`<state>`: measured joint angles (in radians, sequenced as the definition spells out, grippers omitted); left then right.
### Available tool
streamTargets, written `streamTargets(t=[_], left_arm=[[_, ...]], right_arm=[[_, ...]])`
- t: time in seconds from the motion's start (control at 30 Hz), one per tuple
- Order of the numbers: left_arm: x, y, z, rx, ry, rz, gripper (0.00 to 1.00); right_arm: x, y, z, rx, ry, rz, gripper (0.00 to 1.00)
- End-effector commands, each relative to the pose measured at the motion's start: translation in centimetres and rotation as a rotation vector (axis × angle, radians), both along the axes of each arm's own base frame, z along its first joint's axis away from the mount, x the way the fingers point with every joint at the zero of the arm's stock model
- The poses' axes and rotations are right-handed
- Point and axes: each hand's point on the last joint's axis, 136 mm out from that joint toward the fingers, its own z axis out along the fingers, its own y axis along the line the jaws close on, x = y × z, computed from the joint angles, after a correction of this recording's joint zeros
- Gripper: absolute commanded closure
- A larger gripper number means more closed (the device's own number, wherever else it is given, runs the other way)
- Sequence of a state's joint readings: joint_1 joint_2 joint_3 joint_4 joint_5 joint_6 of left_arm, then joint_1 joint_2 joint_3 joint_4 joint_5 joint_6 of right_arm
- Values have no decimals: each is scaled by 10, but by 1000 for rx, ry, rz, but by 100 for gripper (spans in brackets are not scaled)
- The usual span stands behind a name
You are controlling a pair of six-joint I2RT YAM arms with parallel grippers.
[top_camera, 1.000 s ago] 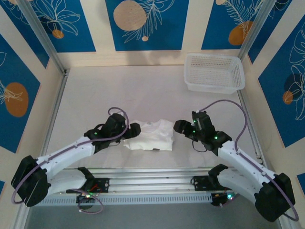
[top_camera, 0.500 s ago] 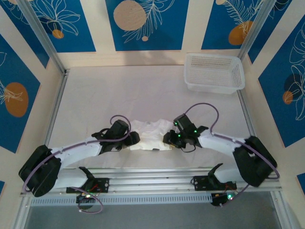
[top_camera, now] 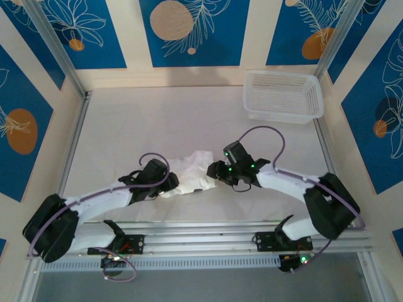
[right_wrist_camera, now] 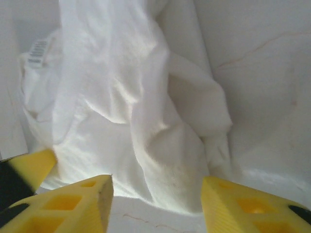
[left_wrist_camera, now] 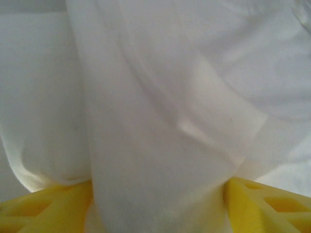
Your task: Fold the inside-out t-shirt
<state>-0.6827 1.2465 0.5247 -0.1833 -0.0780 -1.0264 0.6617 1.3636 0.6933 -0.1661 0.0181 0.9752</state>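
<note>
Both tools flank the t-shirt (top_camera: 194,171) mid-frame: left tool (top_camera: 178,183) has cloth between its fingers (left_wrist_camera: 43,206), can't tell if it's clamped; right tool (top_camera: 213,173) is spread, shirt just ahead.

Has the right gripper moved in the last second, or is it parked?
Yes. The right gripper has swung left, away from the spot below the mesh basket, to the right edge of the t-shirt.
</note>
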Motion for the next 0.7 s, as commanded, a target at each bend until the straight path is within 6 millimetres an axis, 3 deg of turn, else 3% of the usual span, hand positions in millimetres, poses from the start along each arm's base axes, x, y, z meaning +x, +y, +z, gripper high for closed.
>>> streamTargets(t=[0.0,0.07,0.2,0.3,0.47,0.53,0.67], left_arm=[[48,-13,16,-3,-113,-33,30],[67,-28,23,0,-140,-79,29],[95,-54,36,-36,-185,-131,27],[101,-54,50,-31,-214,-137,20],[87,-6,92,57,-302,-85,12],[72,22,113,131,-339,-57,6],[38,67,136,222,-365,-1,6]], right_arm=[[-5,-40,-14,-127,14,-134,41],[-3,-45,-17,-105,48,-149,38],[-1,-34,-20,-68,100,-135,38],[1,-23,-22,-30,126,-139,38],[18,-7,-24,-14,109,-134,46],[25,-5,-29,-39,108,-132,48],[41,7,-31,-57,69,-99,54]])
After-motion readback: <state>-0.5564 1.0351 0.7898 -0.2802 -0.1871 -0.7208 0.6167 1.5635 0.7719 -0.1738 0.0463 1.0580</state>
